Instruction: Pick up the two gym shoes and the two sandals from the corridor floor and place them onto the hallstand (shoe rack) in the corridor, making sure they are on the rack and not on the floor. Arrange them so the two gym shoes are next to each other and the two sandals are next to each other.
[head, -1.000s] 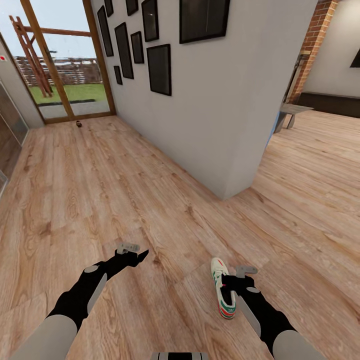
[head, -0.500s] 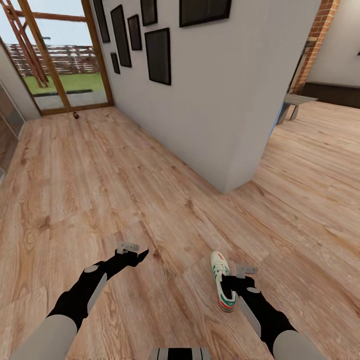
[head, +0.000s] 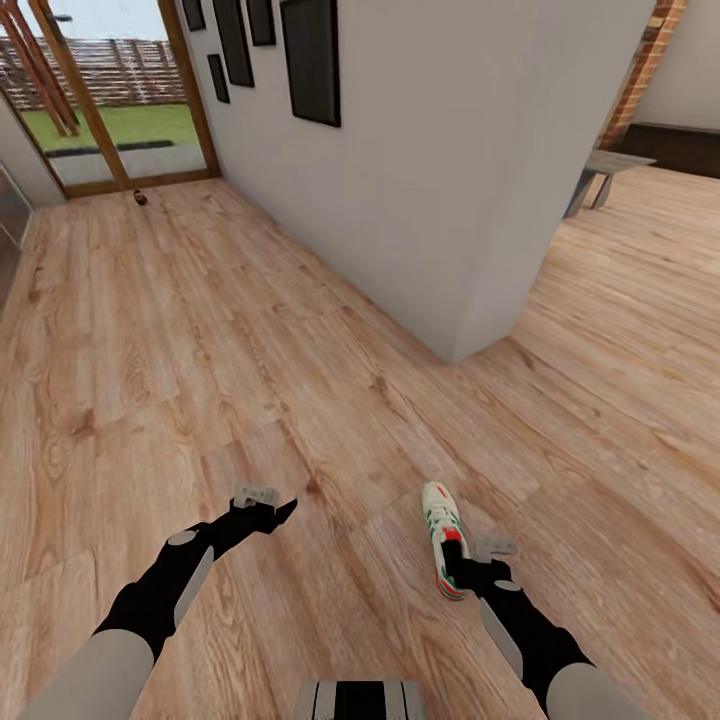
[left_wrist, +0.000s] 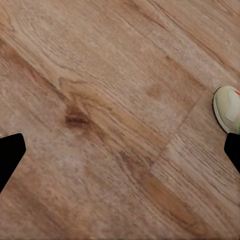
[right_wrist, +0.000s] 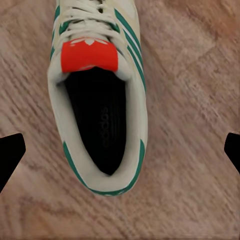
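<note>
- Corridor floor (head: 250, 330): wood-grain planks running from the glazed door (head: 110, 90) past the grey wall (head: 440, 170). No rack is in view, so the placing stage looks some way off.
- Right gripper (head: 452, 568): poised directly above the heel opening of the shoe. In the right wrist view its 2 dark fingers (right_wrist: 10, 155) stand wide apart on either side of the shoe, released and holding nothing.
- Left gripper (head: 270, 508): hovering over bare planks, well apart from the shoe. In the left wrist view its fingers (left_wrist: 10, 157) are spread, grasping nothing.
- Gym shoe (head: 443, 535): 1 in view, lying upright on the floor, toe pointing away from the robot. White upper, green stripes, red tongue label (right_wrist: 90, 55).
- Small dark object (head: 140, 198): 1, on the floor by the door; possibly a sandal, too small to tell.
- Step in hand, as judged: pre-grasp on the 1st shoe. The next move calls for lowering the right fingers around the heel collar, then clenching them.
</note>
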